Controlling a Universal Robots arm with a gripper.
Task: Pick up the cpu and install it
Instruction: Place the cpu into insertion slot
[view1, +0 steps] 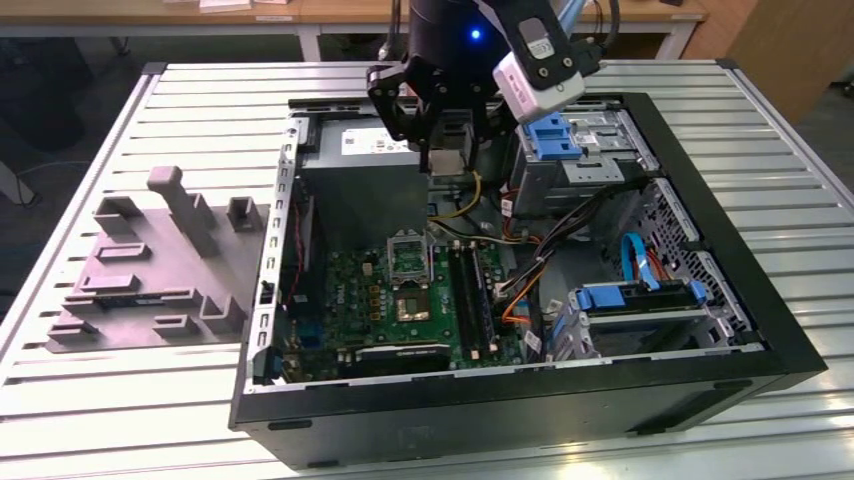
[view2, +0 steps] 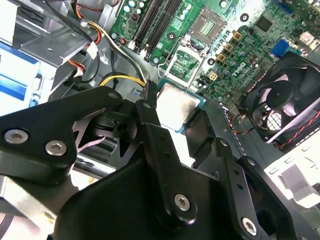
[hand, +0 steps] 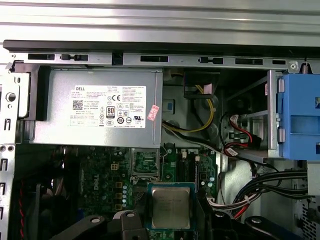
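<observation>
The jaws are clamping the cpu (hand: 171, 207) by two opposite edges, with a black finger (view2: 152, 125) pressing in on either side of it, so they are standing narrow around the chip. The cpu is hanging flat, its silvery top facing up, in the air above the green circuit board (hand: 115, 185) and not touching it. In the exterior view the arm (view1: 447, 40) is reaching down into the far half of the open computer case (view1: 534, 410), and the jaws are hovering just beside the grey power supply box (view1: 360, 170) with its white label. On the board, a square metal frame (hand: 145, 165) is lying on the near side of the held chip and the power supply box. A black fan (view2: 287, 100) is sitting at the edge of the board. Blue drive brackets (view1: 554, 135) are standing on the exterior view's right of the arm. The case is resting on a slatted metal surface (view1: 200, 100), and a grey moulded tray (view1: 147, 270) is lying beside it on the exterior view's left.
</observation>
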